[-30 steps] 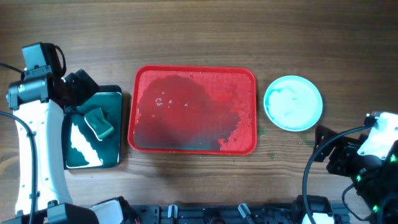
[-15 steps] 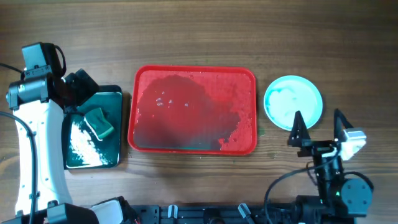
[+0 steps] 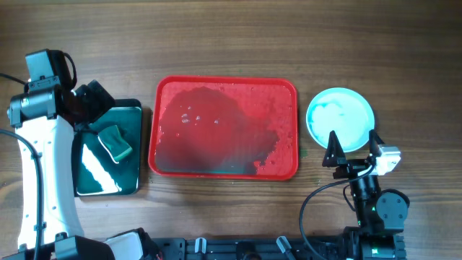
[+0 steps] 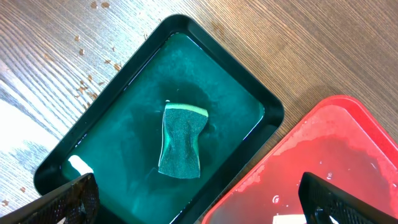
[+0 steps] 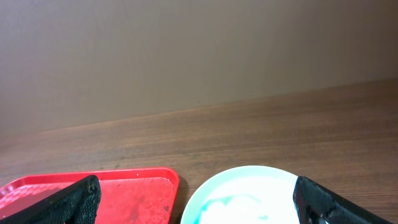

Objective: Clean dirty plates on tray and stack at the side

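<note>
The red tray lies mid-table, wet, with no plates on it; it also shows in the left wrist view and the right wrist view. Pale turquoise plates sit stacked on the wood right of the tray, the top one with a faint teal smear. My right gripper is open and empty just in front of the plates. My left gripper is open and empty above the black tub's far end.
A black tub of teal liquid sits left of the tray, with a green sponge lying in it. Small water drops dot the wood beside the tub.
The right arm has swung from the table's right front corner to a spot in front of the plate stack, its open fingers pointing at it. The left arm has not moved.
</note>
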You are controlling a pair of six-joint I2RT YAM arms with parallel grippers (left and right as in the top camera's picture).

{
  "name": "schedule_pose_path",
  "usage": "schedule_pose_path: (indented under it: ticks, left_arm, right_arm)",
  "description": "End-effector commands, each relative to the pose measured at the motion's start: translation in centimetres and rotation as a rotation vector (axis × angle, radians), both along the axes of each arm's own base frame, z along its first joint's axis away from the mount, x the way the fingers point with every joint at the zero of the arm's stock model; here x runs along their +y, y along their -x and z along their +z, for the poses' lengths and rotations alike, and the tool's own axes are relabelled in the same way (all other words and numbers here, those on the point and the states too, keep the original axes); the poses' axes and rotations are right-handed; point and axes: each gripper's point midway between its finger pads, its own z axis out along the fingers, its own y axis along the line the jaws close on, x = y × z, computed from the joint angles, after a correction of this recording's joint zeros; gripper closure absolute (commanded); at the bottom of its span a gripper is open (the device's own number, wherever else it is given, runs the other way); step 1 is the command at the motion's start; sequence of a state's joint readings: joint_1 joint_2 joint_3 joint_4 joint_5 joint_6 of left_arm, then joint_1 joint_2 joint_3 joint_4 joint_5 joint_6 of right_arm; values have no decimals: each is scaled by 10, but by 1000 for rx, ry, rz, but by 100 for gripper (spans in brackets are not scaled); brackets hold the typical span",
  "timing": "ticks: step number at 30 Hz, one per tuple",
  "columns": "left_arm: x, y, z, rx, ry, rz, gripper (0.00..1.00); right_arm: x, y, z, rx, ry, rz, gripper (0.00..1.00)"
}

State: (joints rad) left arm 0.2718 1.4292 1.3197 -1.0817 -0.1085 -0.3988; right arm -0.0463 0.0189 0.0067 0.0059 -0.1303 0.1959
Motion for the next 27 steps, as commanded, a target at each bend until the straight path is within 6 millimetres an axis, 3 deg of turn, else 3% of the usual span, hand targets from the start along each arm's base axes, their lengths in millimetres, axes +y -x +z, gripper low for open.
schedule_pose_path:
  ticks: [1,10,12,15,16,18,21,27]
  left_arm:
    - [3,-1,2,-1,-16,4,0]
    - [1,-1,5,-9,-19,-1,0]
    - [-11,-1,24,-74,-41,-39,0]
    - [-47,9,85,-300,-95,-140,0]
    - [-66,18,114,-459,-107,-196,0]
    - [-79,39,133,-644,-116,-233,0]
    - [-82,66,119,-843,-131,-235,0]
    - [-97,62,69,-1126,-111,-298,0]
  right_arm:
    - [1,1,4,-18,11,3,0]
    - [1,1,4,-18,11,3,0]
    - [1,1,4,-18,11,3,0]
    - [1,1,4,-18,11,3,0]
    - [1,1,4,-18,11,3,0]
    - [1,1,4,-18,11,3,0]
    - [1,1,4,-18,11,3,0]
    - [1,1,4,-18,11,3,0]
